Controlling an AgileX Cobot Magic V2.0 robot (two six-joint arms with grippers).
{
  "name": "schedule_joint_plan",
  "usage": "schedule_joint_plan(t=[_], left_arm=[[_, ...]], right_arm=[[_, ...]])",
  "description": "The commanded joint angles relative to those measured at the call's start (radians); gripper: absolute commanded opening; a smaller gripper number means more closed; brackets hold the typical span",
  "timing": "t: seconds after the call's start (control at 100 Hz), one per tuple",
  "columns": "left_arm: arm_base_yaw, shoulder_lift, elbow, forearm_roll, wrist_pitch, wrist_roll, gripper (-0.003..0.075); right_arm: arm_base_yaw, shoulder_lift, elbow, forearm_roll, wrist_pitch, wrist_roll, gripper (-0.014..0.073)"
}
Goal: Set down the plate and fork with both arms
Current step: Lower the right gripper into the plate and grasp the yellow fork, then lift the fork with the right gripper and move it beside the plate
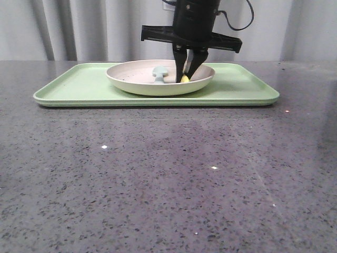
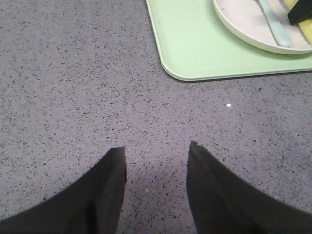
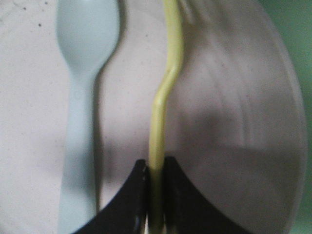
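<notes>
Right hand: reaching down into the plate, its two dark fingers pinched narrow on the handle of the fork; the grip looks firm from where I stand.
Fork: lying inside the plate, just beside the pale blue spoon; whether it is lifted clear I cannot tell.
Plate: sitting on the green tray, near its middle; nothing holds it.
Left hand: partly open, empty, hovering over the bare grey surface, well apart from the tray's corner.
Progress: early, I judge; the fork is gripped but not placed; the plate is untouched; both placements are left to do.
</notes>
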Motion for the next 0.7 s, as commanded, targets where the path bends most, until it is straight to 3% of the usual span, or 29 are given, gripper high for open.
schedule_joint_plan(t=[0.0, 0.47, 0.69], left_arm=[[0.003, -0.004, -0.027, -0.008, -0.063, -0.007, 0.03], [0.003, -0.004, -0.027, -0.009, -0.063, -0.007, 0.03], [0.003, -0.004, -0.027, -0.01, -0.063, -0.007, 0.03]], right_arm=[[-0.007, -0.07, -0.03, -0.012, -0.04, -0.005, -0.0005], [-0.055, -0.193, -0.03, -0.02, -0.026, -0.032, -0.0005], [-0.124, -0.236, -0.03, -0.02, 0.07, -0.06, -0.0005]])
